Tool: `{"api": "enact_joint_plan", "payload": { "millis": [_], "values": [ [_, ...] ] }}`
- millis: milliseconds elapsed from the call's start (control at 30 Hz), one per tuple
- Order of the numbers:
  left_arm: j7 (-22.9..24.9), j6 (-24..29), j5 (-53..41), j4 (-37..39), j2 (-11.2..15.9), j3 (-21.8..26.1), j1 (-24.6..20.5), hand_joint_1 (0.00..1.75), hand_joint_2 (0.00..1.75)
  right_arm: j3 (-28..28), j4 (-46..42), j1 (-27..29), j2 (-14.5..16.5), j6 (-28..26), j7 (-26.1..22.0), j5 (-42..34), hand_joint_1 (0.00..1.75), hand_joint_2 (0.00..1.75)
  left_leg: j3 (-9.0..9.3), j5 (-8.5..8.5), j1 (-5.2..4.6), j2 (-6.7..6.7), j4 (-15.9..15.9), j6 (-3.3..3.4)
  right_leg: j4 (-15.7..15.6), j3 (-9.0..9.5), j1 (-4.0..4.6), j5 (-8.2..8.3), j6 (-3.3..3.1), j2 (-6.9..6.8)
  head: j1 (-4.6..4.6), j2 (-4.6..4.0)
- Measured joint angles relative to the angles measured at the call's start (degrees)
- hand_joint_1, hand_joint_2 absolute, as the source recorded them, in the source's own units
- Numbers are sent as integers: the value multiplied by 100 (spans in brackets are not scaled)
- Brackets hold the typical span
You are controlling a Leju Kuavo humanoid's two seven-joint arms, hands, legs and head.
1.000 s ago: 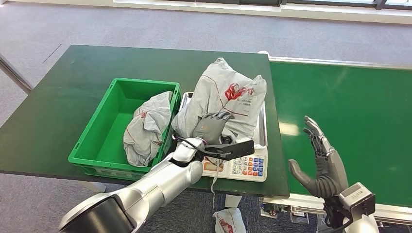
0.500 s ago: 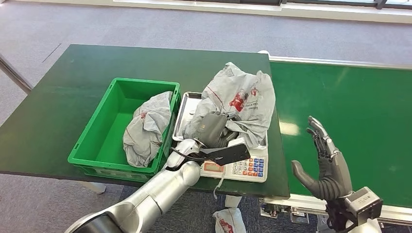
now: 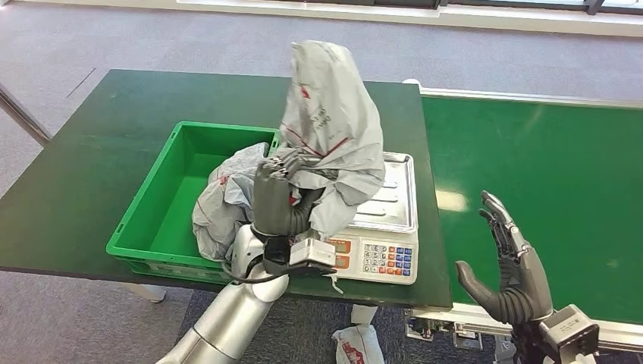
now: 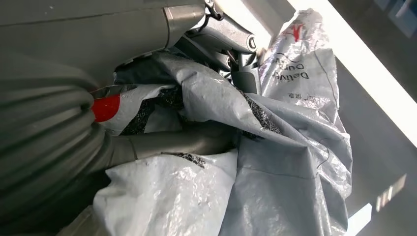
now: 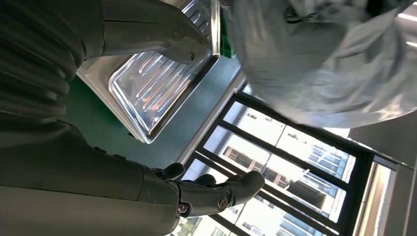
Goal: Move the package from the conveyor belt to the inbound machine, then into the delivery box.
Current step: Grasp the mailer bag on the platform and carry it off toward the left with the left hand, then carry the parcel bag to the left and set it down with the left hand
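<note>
On the worktop (image 3: 98,136), left: green delivery box (image 3: 163,197) already holds one grey bag (image 3: 227,201). Centre: left robot hand (image 3: 277,193) grips the package (image 3: 330,129), now lifted off the scale pan (image 3: 394,201), where it lay a second ago; weighing step looks done, transfer to box next. Bag bottom possibly brushing the pan, unclear. Right: right robot hand (image 3: 512,265) open, holding nothing, over the conveyor belt (image 3: 546,152).

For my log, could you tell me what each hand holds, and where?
The left hand grips the crinkled grey plastic mailer bag by its bunched lower edge; the right hand holds nothing.
</note>
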Motion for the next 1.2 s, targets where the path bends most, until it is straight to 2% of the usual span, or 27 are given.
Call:
{"api": "enact_joint_plan", "payload": {
  "millis": [100, 200, 367, 467, 533, 667, 800, 967, 1000, 1033, 1100, 1133, 1167, 1200],
  "values": [
    [-57, 245, -1059, -1109, -18, 423, 307, 175, 175, 0, -27, 28, 2, 0, 0, -15, 0, 175, -1, 0, 2, 1, -1, -1, 0, -2, 2, -2, -2, 1, 0, 0],
    [-73, 262, -1813, -2170, -43, 1093, 471, 175, 175, 1, -37, 49, 1, 0, 0, -41, 0, 175, 0, -2, 4, 3, -3, -4, 1, -2, 3, -5, -6, 3, 1, 0],
    [-46, 279, -1591, -3720, -10, 2365, 569, 175, 175, 7, -39, 52, 0, 0, 1, -45, 0, 175, 6, -2, 9, 5, -6, -8, 1, 2, 8, -10, -13, 1, -1, 0],
    [-32, 291, -1596, -4114, 28, 2968, 711, 175, 175, 7, -69, 72, 0, 0, 1, -38, 0, 175, 10, -2, 9, -2, -6, -8, 1, 6, 8, -15, -16, -9, -2, 0],
    [-34, 292, -1850, -3953, 45, 3182, 774, 175, 175, 7, -117, 110, 1, 0, 0, -28, 0, 175, 12, -1, 7, -11, -5, -7, -1, 10, 7, -18, -15, -17, -1, 0],
    [139, 142, -2506, -2745, 120, 3297, 743, 175, 175, 5, -195, 168, 1, 0, 1, -13, 0, 175, 18, 0, 3, -22, -4, -5, -3, 17, 2, -14, -11, -22, 1, 0],
    [1052, -839, -3123, -989, 391, 3061, 415, 175, 175, 4, -221, 198, -20, 0, 0, -56, 0, 175, 17, 5, 0, -12, -3, -4, -4, 13, 0, 1, -8, -12, 1, 0],
    [1427, -1549, -3202, 415, 589, 2646, 94, 175, 175, 4, -222, 195, -60, 0, 1, -60, 0, 175, 16, 10, 0, 0, -2, -6, -2, 10, 0, 6, -7, -2, -1, 0],
    [1595, -1802, -3220, 650, 611, 2578, -3, 157, 175, 4, -220, 183, -69, 0, 1, -57, 0, 175, 16, 10, 0, -2, -2, -6, -2, 11, 0, 5, -6, -3, 0, 0],
    [1773, -2052, -3236, 894, 633, 2505, -109, 123, 175, 4, -217, 163, -79, 0, 1, -54, 0, 175, 15, 9, 0, -6, -2, -6, -2, 12, 0, 4, -6, -6, 1, 0],
    [2053, -2296, -3235, 1346, 664, 2373, -300, 36, 175, 4, -203, 123, -98, 0, 2, -45, 0, 175, 15, 9, 1, -11, -2, -6, -2, 16, 0, 3, -6, -10, 1, 0],
    [2155, -2285, -3224, 1530, 674, 2323, -375, 10, 175, 4, -195, 112, -105, 0, 2, -39, 0, 175, 16, 9, 1, -11, -3, -6, -2, 17, 1, 3, -6, -10, 0, 0],
    [2264, -2216, -3201, 1687, 680, 2284, -440, 0, 175, 4, -186, 108, -111, 0, 2, -32, 0, 175, 17, 9, 1, -12, -3, -6, -2, 18, 1, 3, -6, -10, 0, 0],
    [2379, -2100, -3163, 1802, 684, 2261, -486, 0, 175, 4, -180, 109, -115, 0, 2, -22, 0, 175, 18, 8, 1, -11, -4, -6, -2, 19, 1, 3, -6, -10, 1, 0]
  ]
}}
